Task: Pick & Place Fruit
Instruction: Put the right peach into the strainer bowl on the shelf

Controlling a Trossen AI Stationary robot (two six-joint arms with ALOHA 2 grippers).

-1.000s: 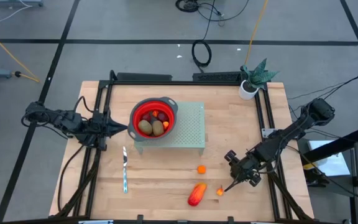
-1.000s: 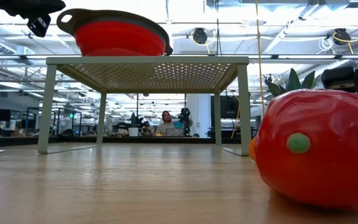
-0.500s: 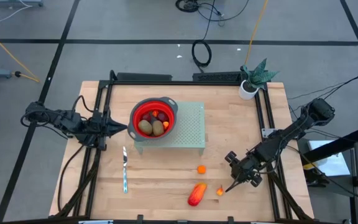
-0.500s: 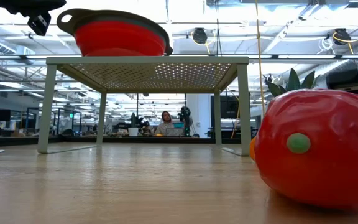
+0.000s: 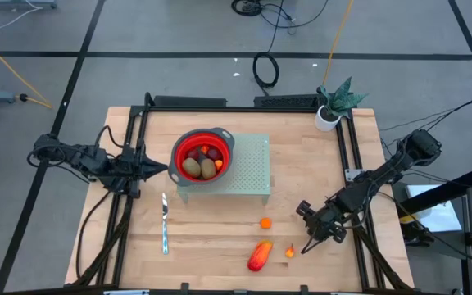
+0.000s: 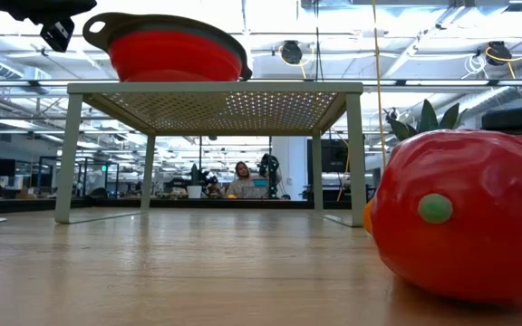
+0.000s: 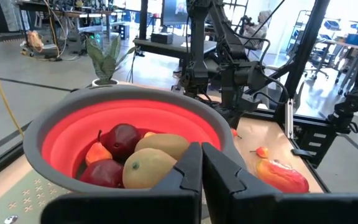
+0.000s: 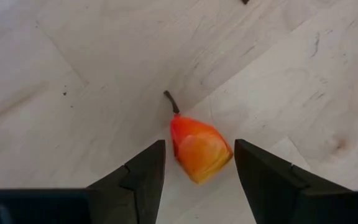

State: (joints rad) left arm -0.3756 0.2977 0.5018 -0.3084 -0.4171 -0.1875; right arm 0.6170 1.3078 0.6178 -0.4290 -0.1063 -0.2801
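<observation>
A tiny orange-red fruit piece with a dark stem (image 8: 197,149) lies on the wood near the table's front right (image 5: 290,252). My right gripper (image 8: 199,177) slants down over it, open, one finger on each side and clear of it (image 5: 305,246). An elongated red-orange fruit (image 5: 259,256) lies beside it and fills the right of the low view (image 6: 465,217). A small round orange fruit (image 5: 265,222) lies a little farther back. Several fruits rest in the red bowl (image 5: 180,147), dark red and brown-green (image 7: 148,158). My left gripper (image 5: 161,170) waits shut at the bowl's left (image 7: 202,163).
The bowl stands on a pale green perforated rack (image 5: 252,172) at the table's middle. A silver knife (image 5: 165,223) lies at the front left. A potted plant (image 5: 334,102) stands at the far right corner. Black frame rails (image 5: 347,147) run along both sides.
My right gripper has rolled a little about the line it points along, staying over the tiny orange-red piece. None of the fruit has moved.
</observation>
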